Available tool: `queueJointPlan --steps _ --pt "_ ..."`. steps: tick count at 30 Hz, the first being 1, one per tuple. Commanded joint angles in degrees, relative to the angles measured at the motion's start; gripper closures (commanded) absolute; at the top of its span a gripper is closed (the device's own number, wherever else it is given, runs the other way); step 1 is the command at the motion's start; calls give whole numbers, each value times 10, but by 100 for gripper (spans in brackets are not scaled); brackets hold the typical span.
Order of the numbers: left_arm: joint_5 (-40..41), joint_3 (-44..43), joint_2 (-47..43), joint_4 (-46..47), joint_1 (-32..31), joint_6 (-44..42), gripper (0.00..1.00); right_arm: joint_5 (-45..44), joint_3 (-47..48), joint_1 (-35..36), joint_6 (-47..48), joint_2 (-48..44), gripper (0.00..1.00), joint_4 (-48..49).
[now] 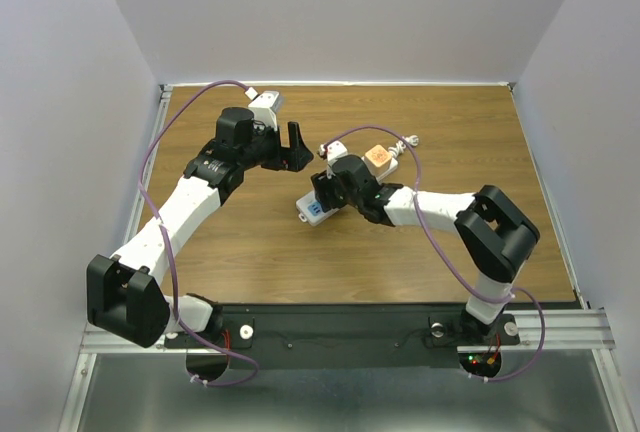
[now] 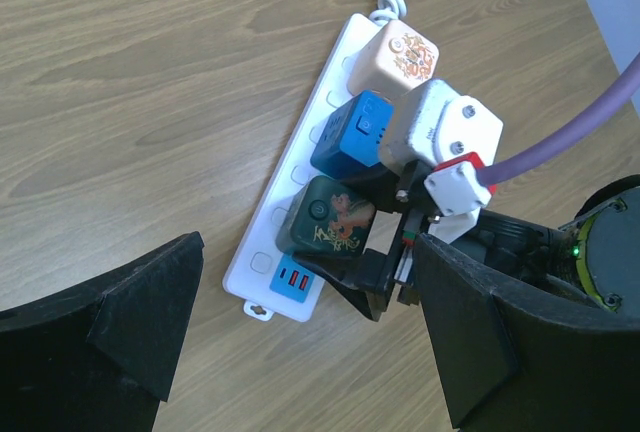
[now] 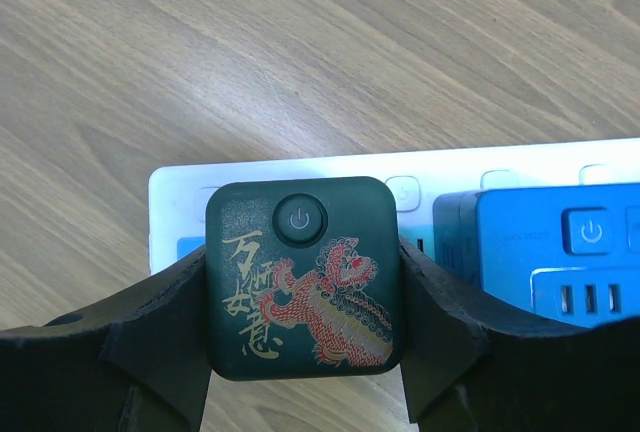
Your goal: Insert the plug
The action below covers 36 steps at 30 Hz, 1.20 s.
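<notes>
The right claw [image 3: 305, 297] is closed on the dark green dragon-printed plug cube [image 3: 300, 252]. Its two black fingers [image 3: 160, 322] press the cube's opposite sides, and the power-button face points up at the wrist camera.

The cube sits directly over the white power strip [image 3: 180, 197], at the last socket before the strip's USB end. The blue adapter [image 3: 540, 252] occupies the next socket along, just beside it.

The strip's long axis runs across the right wrist view from side to side, so the fingers close along that axis. One finger is wedged in the narrow gap between the green cube and the blue adapter.

In the left wrist view the green cube [image 2: 328, 214] looks square to the strip [image 2: 290, 177] and low against it. Whether its pins are fully home cannot be told.

I judge that the remaining move is a straight push down into the strip, with no sideways correction needed.

The left claw [image 1: 296, 147] is spread wide and holds nothing. It stands apart from the strip, off the long side nearer the left arm. The right arm is plainly the one on the job.

The strip lies diagonally on the wooden worktop [image 1: 450, 132]. A cream adapter [image 2: 398, 57] sits farther along the strip, toward its cord end.
</notes>
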State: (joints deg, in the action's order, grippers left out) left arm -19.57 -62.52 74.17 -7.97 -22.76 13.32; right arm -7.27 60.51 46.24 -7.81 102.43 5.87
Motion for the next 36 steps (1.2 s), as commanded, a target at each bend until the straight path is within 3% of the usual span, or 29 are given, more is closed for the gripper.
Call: queueJointPlan --steps 1,16,27,36 --pt "-13 -11 -19 23 3 -6 4 -8 -83 3 -39 19 99 -136" --pt "-15 -11 -18 25 11 -4 4 -93 -149 90 -202 9 100 -141" --pt "-11 -11 -18 24 16 -8 4 -163 -11 75 -146 105 100 -121" --pt "-16 -8 -25 30 23 -2 4 -194 -65 104 -212 108 100 -123"
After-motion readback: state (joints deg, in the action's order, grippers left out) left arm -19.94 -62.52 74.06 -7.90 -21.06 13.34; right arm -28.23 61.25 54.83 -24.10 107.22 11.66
